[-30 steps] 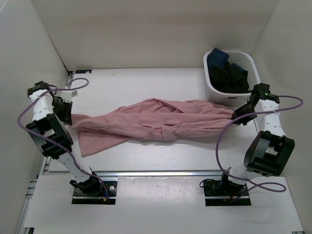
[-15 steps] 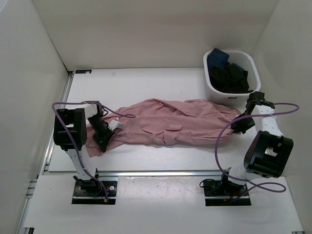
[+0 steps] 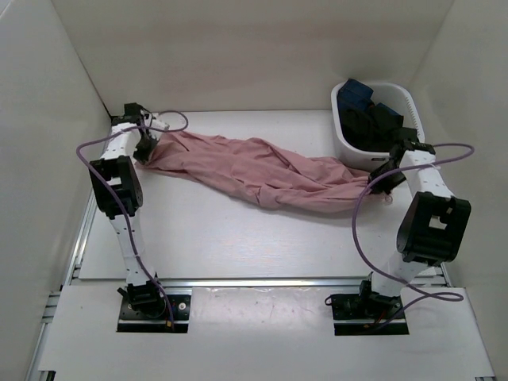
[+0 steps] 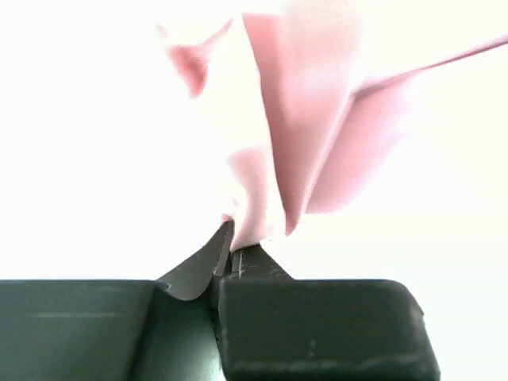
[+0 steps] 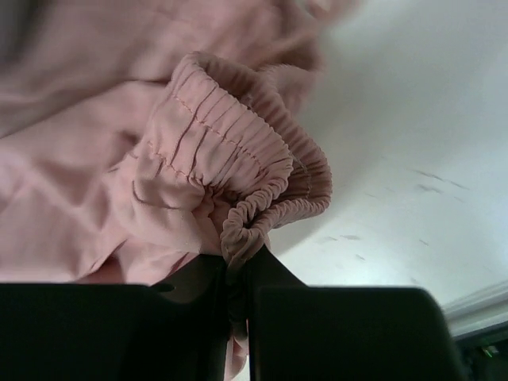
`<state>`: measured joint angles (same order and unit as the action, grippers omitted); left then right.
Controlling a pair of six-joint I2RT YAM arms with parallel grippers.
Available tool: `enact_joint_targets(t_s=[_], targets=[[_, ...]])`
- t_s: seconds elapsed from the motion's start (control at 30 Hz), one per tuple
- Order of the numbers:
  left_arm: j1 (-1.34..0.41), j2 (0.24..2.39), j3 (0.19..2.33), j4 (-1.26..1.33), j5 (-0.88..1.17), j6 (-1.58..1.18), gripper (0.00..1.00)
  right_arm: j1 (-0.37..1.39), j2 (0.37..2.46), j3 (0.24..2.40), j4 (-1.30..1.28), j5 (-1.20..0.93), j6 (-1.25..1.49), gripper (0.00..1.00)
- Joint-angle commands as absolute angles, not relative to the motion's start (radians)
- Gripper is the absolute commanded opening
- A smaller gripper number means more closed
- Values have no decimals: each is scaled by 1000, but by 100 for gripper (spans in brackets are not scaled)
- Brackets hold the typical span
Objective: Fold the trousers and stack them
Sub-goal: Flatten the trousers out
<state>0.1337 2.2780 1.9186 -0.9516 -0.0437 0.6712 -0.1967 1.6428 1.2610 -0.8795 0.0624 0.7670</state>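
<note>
Up close, right end effector [image 5: 239,274] pinches trousers' [image 5: 71,198] waistband [image 5: 238,151].

The left gripper [image 3: 146,148] has dragged its end of the trousers [image 3: 262,171] farther back.

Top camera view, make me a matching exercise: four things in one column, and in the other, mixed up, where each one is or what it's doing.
Column one:
1. left tool
2. right tool
3. trousers
4. white basket

Column two:
A. holds dark clothes at the far right
B. shut on the gathered waistband
C. stretched across the table between both tools
D. shut on plain pink fabric at the far left

Pairs: 1-D, 2-B, 3-C, 4-A
</note>
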Motion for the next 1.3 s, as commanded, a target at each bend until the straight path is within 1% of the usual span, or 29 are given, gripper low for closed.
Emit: enact_joint_targets(t_s=[0.0, 0.17, 0.3, 0.47, 0.53, 0.57, 0.67, 0.7, 0.73, 0.8, 0.83, 0.9, 0.93, 0.97, 1.03, 1.2, 1.27], targets=[[147, 2240, 2032, -816, -71, 672, 14, -138, 1692, 1379, -816, 16, 769, 0], [195, 2122, 2123, -836, 17, 630, 14, -35, 1746, 1547, -836, 3, 769, 0], [264, 2022, 2158, -836, 52, 607, 14, -25, 1703, 1586, -859, 3, 769, 0], [328, 1941, 2207, -879, -24, 692, 14, -116, 1648, 1693, -977, 31, 698, 0], [374, 1910, 2232, -974, -15, 702, 14, -176, 1596, 1694, -1031, -11, 660, 0], [393, 1892, 2218, -1007, 0, 703, 14, -195, 1570, 1631, -1044, -20, 635, 0], [462, 1761, 2006, -1081, 25, 732, 14, -299, 1439, 1470, -1046, -69, 608, 0], [494, 1723, 1932, -1091, 25, 765, 14, -364, 1409, 1348, -1037, -95, 585, 0], [505, 1650, 1776, -1100, 6, 784, 14, -392, 1360, 1292, -1037, -118, 568, 0], [547, 1577, 1599, -1100, -26, 825, 14, -411, 1329, 1195, -1037, -146, 522, 0], [561, 1515, 1422, -1086, -35, 837, 14, -411, 1306, 1098, -1022, -156, 522, 0], [593, 1461, 1248, -1022, -76, 860, 14, -420, 1286, 991, -988, -166, 511, 0], [603, 1421, 1098, -985, -87, 874, 14, -420, 1285, 945, -971, -157, 511, 0], [612, 1407, 1035, -945, -87, 874, 14, -420, 1276, 867, -933, -131, 511, 0], [635, 1397, 907, -841, -87, 885, 14, -439, 1288, 793, -898, -109, 522, 0], [669, 1407, 818, -801, -69, 885, 14, -471, 1301, 762, -873, -49, 522, 0], [678, 1407, 799, -792, -90, 885, 14, -480, 1301, 762, -882, -11, 522, 0]])
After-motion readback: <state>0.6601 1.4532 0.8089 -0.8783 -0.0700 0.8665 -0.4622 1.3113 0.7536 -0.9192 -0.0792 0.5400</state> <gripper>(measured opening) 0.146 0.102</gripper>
